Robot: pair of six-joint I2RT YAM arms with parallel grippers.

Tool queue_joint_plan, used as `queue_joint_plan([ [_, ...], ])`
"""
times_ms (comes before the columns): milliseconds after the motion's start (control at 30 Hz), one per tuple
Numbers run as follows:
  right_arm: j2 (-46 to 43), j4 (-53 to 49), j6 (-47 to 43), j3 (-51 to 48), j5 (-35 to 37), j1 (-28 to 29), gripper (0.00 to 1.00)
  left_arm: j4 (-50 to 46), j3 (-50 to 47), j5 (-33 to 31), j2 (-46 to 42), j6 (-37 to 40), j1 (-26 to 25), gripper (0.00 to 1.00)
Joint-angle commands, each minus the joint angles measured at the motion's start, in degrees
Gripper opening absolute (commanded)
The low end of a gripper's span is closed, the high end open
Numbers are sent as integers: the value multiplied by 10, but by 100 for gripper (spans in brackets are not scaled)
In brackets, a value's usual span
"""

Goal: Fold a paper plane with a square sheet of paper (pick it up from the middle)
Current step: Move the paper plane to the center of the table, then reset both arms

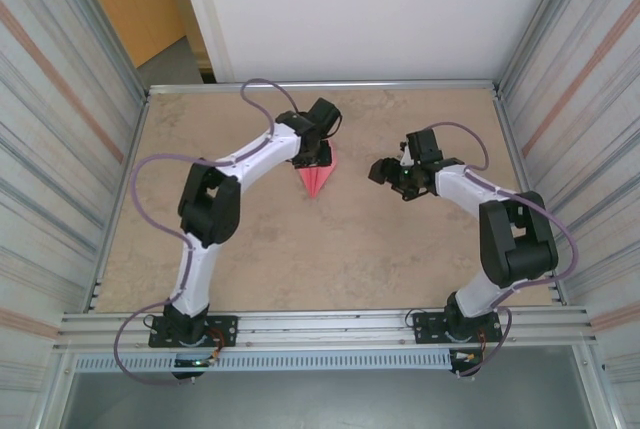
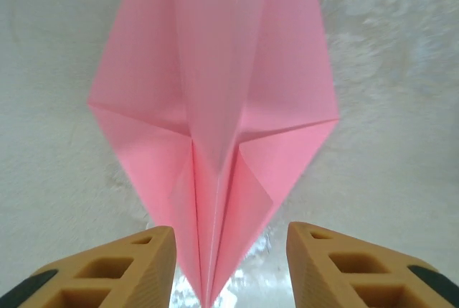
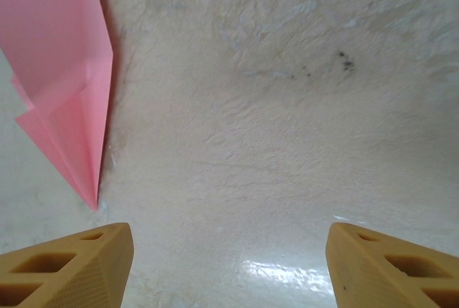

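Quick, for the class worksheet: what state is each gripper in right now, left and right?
Left gripper: open, one finger on either side of the folded pink paper's narrow tip, not clamping it.
Right gripper: open, holding nothing.

Bright, even light fills the overhead view, leaving only faint, soft shadows on the tabletop point(image 1: 330, 249). In both wrist views the tabletop looks pale and washed out, with a glossy patch of glare at the near edge. The paper plane point(image 2: 215, 107) is slightly out of focus.

White arms point(image 1: 193, 271) with black joints, lilac cables point(image 1: 134, 189) and tan hollow-celled fingers point(image 2: 107, 272)
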Motion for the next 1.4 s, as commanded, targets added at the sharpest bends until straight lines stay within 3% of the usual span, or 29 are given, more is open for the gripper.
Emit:
queue_joint_plan([
  [0,-49,-32,-20,26,45,-7,72,24,-42,-2,-75,-3,1,46],
  [167,-106,-58,-70,33,113,-18,77,108,-175,-11,-193,15,19,53],
  [333,-168,-63,-105,19,185,-41,87,195,-341,-29,-321,50,65,79],
  [400,-188,-65,-108,9,233,-50,99,227,-404,-20,-364,70,91,86],
  [500,-213,-62,-108,-10,295,-66,99,252,-475,-18,-426,91,137,98],
  [633,-231,-44,-110,-40,377,-78,99,307,-559,-31,-495,124,193,99],
  [767,-227,11,-102,-87,492,-88,99,379,-632,-86,-530,151,224,99],
  [900,-213,75,-99,-138,528,-101,99,409,-657,-114,-529,176,257,99],
  [1133,-156,123,-170,-152,514,-109,99,525,-705,-106,-511,281,272,99],
  [1267,-136,211,-203,-190,465,-114,99,581,-724,-87,-509,340,273,99],
  [1367,-136,282,-225,-219,415,-119,99,650,-757,-38,-499,370,284,99],
])
